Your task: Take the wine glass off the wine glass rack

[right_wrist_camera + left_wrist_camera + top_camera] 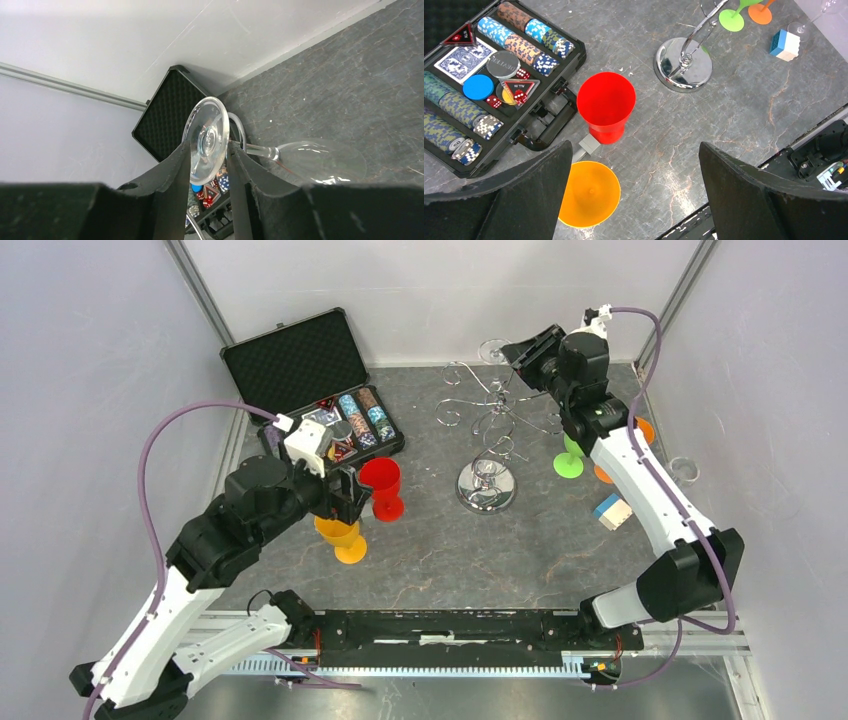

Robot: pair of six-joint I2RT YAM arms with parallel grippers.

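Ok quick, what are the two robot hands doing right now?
Left gripper: open, holding nothing.
Right gripper: jaws on either side of the wine glass foot; can't tell if it's gripped.

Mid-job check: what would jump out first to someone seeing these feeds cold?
First the clear wine glass, its foot bracketed by the right gripper at the far side. Next, the shiny chrome wine glass rack in the middle, and the bright red cup by the open left gripper.
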